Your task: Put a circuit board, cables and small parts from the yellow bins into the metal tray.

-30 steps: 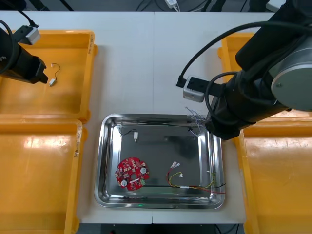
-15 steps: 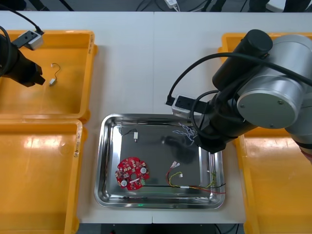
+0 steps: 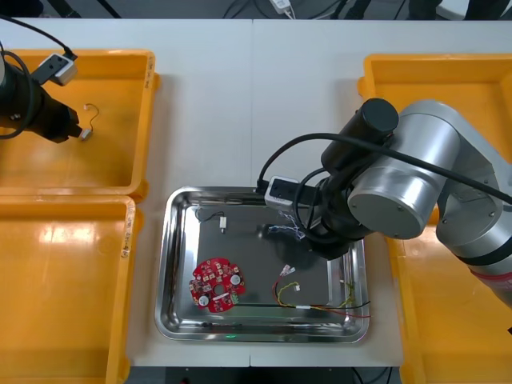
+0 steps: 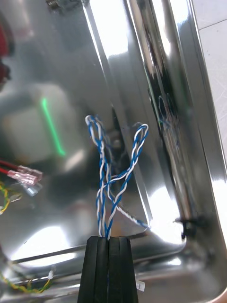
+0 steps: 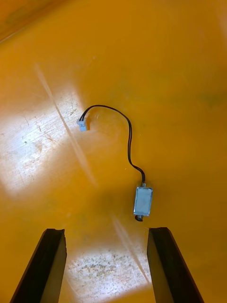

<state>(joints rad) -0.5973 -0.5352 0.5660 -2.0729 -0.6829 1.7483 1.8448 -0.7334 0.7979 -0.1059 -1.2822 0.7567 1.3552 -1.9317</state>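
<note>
Seen from above, a shiny metal tray (image 3: pixel 170 264) sits at the lower centre of the frame. We see the right gripper (image 4: pixel 109 239) low over the tray's upper right part, its black fingers pressed together on the ends of a twisted blue and white cable (image 4: pixel 118 175). The cable's loops hang free toward the tray floor; we cannot tell whether they touch it. Already in the tray lie a round red circuit board (image 3: pixel 216 284) at lower left, a red and yellow cable (image 3: pixel 320 306) along the lower right, and a small metal part on a black lead (image 3: pixel 222 222) at upper left.

At the upper left of the frame, the left gripper (image 5: pixel 106 234) hovers inside a yellow bin (image 3: pixel 120 58), fingers spread wide, holding nothing. Just beyond them lies the bin's small metal part (image 5: pixel 143 201), trailing a thin black cable (image 5: pixel 124 128) with a white plug.

We judge the blue and white cable very light and limp, so it should drop freely once released. The bin's part looks light, hard and smooth; we would take it across its boxy body, not by its floppy cable.
</note>
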